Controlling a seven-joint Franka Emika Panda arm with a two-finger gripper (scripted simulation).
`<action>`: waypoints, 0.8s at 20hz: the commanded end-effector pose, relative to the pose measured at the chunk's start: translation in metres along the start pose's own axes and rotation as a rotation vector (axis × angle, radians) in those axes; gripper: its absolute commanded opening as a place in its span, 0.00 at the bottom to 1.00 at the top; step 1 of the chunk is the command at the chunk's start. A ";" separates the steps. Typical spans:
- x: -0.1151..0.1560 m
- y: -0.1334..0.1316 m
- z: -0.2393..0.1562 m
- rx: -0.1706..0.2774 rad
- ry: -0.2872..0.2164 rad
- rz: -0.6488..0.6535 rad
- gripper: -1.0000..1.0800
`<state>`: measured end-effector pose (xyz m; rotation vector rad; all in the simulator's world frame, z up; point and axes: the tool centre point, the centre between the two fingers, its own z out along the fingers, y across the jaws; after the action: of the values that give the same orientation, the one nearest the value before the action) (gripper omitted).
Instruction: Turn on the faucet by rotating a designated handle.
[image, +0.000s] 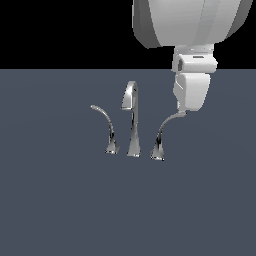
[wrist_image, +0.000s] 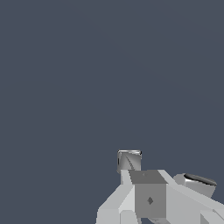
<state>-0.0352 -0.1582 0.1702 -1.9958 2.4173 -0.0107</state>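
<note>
Handle: I see it nearest, on the exterior view's right, its tip meeting my gripper.
Gripper: I cannot tell how wide the jaws stand.
Spout: middle.
Slim lever: exterior view's left.

Flat, even, dim light fills both renders. The slate counter carries no cast shadows. The chrome faucet shows sharp bright streaks. Behind it, the background is pure black. Edges look jagged, unblurred.
</note>
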 end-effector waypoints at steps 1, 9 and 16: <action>0.008 0.010 0.000 -0.010 0.001 0.010 0.00; -0.004 0.026 0.000 -0.004 0.000 0.004 0.00; -0.009 0.051 0.000 -0.008 0.001 0.008 0.00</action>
<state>-0.0773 -0.1511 0.1695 -1.9691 2.4423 -0.0115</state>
